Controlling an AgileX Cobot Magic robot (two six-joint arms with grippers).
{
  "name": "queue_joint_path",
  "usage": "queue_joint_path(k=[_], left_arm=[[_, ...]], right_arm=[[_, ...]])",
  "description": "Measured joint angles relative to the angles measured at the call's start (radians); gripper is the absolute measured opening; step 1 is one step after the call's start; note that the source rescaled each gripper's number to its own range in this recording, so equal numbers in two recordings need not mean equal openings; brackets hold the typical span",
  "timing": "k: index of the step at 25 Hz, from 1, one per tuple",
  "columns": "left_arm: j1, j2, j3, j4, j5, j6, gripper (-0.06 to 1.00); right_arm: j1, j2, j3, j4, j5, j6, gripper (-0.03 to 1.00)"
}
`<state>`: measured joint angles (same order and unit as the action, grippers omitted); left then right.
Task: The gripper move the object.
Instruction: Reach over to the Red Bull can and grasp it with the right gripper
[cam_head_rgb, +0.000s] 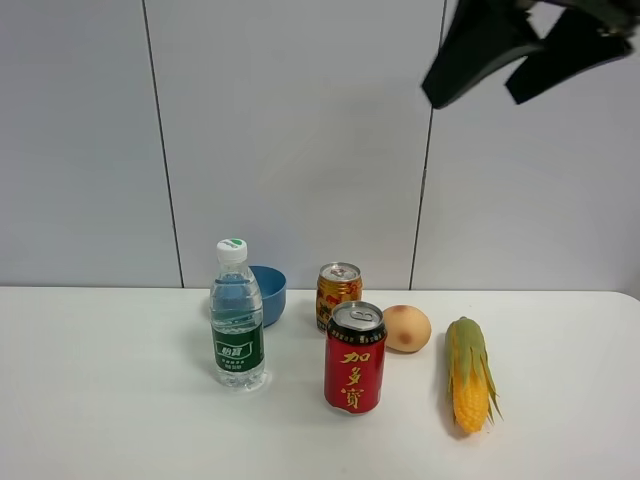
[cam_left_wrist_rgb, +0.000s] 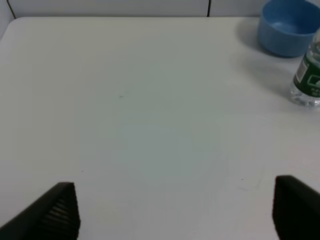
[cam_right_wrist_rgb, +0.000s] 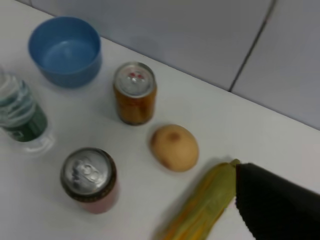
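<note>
The small gold-orange can (cam_head_rgb: 338, 294) stands upright at the back middle of the white table, behind the taller red can (cam_head_rgb: 355, 357). It also shows in the right wrist view (cam_right_wrist_rgb: 134, 93), silver top up. My right gripper (cam_head_rgb: 475, 98) hangs high above the table at the upper right, fingers spread and empty, well above and to the right of the can. Only one of its fingers (cam_right_wrist_rgb: 275, 205) shows in the right wrist view. My left gripper (cam_left_wrist_rgb: 175, 200) is open and empty over bare table; it is out of the high view.
A water bottle (cam_head_rgb: 237, 318) and a blue bowl (cam_head_rgb: 270, 292) stand left of the can. A round tan fruit (cam_head_rgb: 407, 328) lies right of it, and a corn cob (cam_head_rgb: 470, 375) farther right. The red can (cam_right_wrist_rgb: 89, 177) stands just in front.
</note>
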<state>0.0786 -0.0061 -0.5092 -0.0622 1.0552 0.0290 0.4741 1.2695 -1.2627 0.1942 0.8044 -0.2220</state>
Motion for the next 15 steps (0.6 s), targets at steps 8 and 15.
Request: queue_joint_path(k=[8, 15], left_arm=[[0.000, 0.000, 0.000, 0.000, 0.000, 0.000, 1.00], [0.000, 0.000, 0.000, 0.000, 0.000, 0.000, 1.00]], right_arm=[[0.147, 0.360, -0.314, -0.203, 0.061, 0.267, 1.00], [0.162, 0.625, -0.563, -0.332, 0.157, 0.472, 1.00]])
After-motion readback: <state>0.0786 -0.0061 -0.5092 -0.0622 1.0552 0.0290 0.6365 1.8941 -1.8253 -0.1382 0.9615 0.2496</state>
